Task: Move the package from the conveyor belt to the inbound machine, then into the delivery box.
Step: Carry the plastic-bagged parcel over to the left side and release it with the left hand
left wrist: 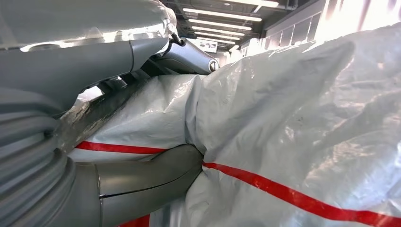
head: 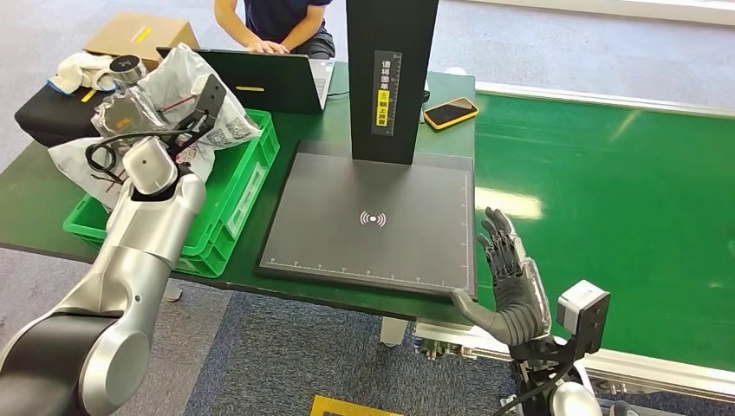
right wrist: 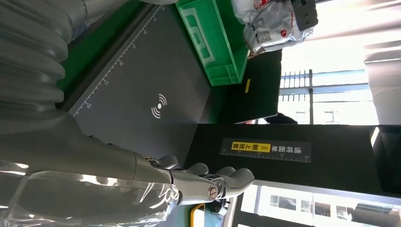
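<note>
The left hand (left wrist: 118, 184) grips the package (head: 186, 95), a crinkled white bag with red stripes, and holds it above the green delivery box (head: 227, 204) at the left end of the desk (head: 329, 121). The right hand (head: 511, 277) holds nothing, its fingers spread and upright just beside the right edge of the inbound machine (head: 373, 217), a dark scanning pad with a black post. Behind the desk, a person (head: 277, 22) types on a laptop (head: 269, 78), and a phone (head: 451, 112) lies near the post.

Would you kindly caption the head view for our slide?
Left hand holds the white package over the green crate; right hand open beside the scanner pad.
</note>
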You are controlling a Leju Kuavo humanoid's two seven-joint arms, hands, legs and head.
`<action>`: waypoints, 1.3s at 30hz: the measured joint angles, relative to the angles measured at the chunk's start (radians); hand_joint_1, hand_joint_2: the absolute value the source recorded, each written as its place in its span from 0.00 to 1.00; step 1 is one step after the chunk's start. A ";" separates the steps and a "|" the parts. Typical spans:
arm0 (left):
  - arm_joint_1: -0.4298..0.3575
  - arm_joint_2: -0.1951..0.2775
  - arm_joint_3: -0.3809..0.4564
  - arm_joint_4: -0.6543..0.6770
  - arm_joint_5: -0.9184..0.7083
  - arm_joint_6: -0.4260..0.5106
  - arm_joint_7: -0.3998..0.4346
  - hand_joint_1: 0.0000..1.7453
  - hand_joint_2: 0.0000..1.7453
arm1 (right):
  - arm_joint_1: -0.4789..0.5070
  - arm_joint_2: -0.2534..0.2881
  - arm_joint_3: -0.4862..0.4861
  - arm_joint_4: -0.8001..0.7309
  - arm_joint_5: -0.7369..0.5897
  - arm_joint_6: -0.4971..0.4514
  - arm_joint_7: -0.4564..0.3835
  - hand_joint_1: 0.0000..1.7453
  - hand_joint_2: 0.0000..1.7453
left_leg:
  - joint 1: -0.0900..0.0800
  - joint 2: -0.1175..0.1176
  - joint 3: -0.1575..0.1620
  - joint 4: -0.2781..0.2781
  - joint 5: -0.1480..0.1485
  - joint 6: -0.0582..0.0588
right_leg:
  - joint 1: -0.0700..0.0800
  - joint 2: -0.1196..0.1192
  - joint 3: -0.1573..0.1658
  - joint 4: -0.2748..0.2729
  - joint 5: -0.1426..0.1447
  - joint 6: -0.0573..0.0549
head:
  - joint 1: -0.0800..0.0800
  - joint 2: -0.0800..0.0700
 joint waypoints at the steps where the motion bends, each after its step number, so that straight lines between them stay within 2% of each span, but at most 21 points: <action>1: -0.001 0.004 0.000 0.005 0.000 -0.007 0.000 0.21 1.00 | 0.001 0.000 0.000 -0.002 0.000 0.000 0.001 0.00 1.00 | 0.000 0.000 0.000 0.000 0.000 0.000 | 0.000 0.000 0.000 0.000 0.000 0.000 | 0.000 0.000; 2: -0.002 0.006 0.000 0.010 -0.001 -0.013 0.000 0.00 1.00 | 0.001 0.000 0.000 -0.002 0.000 0.000 0.001 0.00 1.00 | 0.000 0.000 0.000 0.000 0.000 0.000 | 0.000 0.000 0.000 0.000 0.000 0.000 | 0.000 0.000; 15: -0.003 0.018 -0.013 0.043 -0.004 -0.040 0.002 0.00 1.00 | 0.017 0.000 0.001 -0.027 0.002 0.004 0.004 0.00 1.00 | 0.000 0.000 0.000 0.000 0.000 0.000 | 0.000 0.000 0.000 0.000 0.000 0.000 | 0.000 0.000; 18: -0.001 0.019 -0.022 0.045 -0.002 0.029 0.002 0.00 1.00 | 0.022 0.000 0.001 -0.036 0.003 0.004 0.007 0.00 1.00 | 0.000 0.000 0.000 0.000 0.000 0.000 | 0.000 0.000 0.000 0.000 0.000 0.000 | 0.000 0.000; 21: 0.004 0.018 -0.020 0.040 0.036 0.191 -0.024 0.00 1.00 | 0.032 0.000 0.001 -0.050 0.005 0.002 0.012 0.00 1.00 | 0.000 0.000 0.000 0.000 0.000 0.000 | 0.000 0.000 0.000 0.000 0.000 0.000 | 0.000 0.000; 23: 0.017 0.014 0.001 0.018 0.132 0.316 -0.127 0.00 1.00 | 0.039 0.000 0.001 -0.062 0.005 -0.002 0.018 0.00 1.00 | 0.000 0.000 0.000 0.000 0.000 0.000 | 0.000 0.000 0.000 0.000 0.000 0.000 | 0.000 0.000; 25: 0.039 -0.002 0.045 -0.025 0.300 0.376 -0.332 0.00 1.00 | 0.045 0.000 0.001 -0.072 0.004 -0.008 0.023 0.00 1.00 | 0.000 0.000 0.001 0.000 0.000 0.000 | 0.000 0.000 0.000 0.000 0.000 0.000 | 0.000 0.000; 26: 0.055 -0.018 0.077 -0.052 0.414 0.365 -0.461 0.00 1.00 | 0.046 0.000 0.000 -0.075 0.004 -0.014 0.024 0.00 1.00 | 0.000 0.000 0.001 0.000 0.000 0.000 | 0.000 0.000 0.000 0.000 0.000 0.000 | 0.000 0.000; 27: 0.071 -0.037 0.109 -0.079 0.534 0.332 -0.582 0.00 1.00 | 0.047 0.000 0.000 -0.076 0.005 -0.021 0.024 0.00 1.00 | 0.000 0.000 0.001 0.000 0.000 0.000 | 0.000 -0.001 0.000 0.000 0.000 0.000 | 0.000 0.000; 29: 0.116 -0.081 0.166 -0.142 0.785 0.188 -0.777 0.00 1.00 | 0.047 0.000 0.000 -0.077 0.012 -0.043 0.018 0.00 1.00 | -0.001 -0.001 0.001 0.000 0.000 0.000 | -0.001 -0.001 0.001 0.000 0.000 0.000 | 0.000 0.000; 31: 0.171 -0.120 0.189 -0.209 0.993 -0.016 -0.885 0.00 1.00 | 0.046 0.000 -0.001 -0.074 0.025 -0.064 0.007 0.00 1.00 | -0.001 0.000 0.001 0.000 0.000 0.000 | -0.001 0.000 0.001 0.000 0.000 0.000 | 0.000 0.000; 33: 0.229 -0.154 0.190 -0.272 1.168 -0.215 -0.949 0.00 1.00 | 0.044 -0.001 -0.002 -0.069 0.033 -0.075 -0.003 0.00 1.00 | -0.001 0.000 0.001 0.000 0.000 0.000 | -0.001 0.000 0.001 0.000 0.000 0.000 | 0.000 0.000; 35: 0.284 -0.180 0.179 -0.320 1.308 -0.350 -0.982 0.00 1.00 | 0.041 -0.002 -0.005 -0.062 0.031 -0.075 -0.011 0.00 1.00 | -0.001 0.000 0.001 0.000 -0.001 0.000 | -0.001 0.000 0.001 0.000 0.000 0.000 | 0.000 0.000; 39: 0.374 -0.212 0.139 -0.378 1.486 -0.486 -0.997 0.00 1.00 | 0.025 -0.004 -0.012 -0.043 0.052 -0.096 -0.005 0.00 1.00 | -0.001 0.000 0.001 0.000 -0.001 0.000 | -0.001 0.000 0.000 0.000 0.000 0.000 | 0.000 0.000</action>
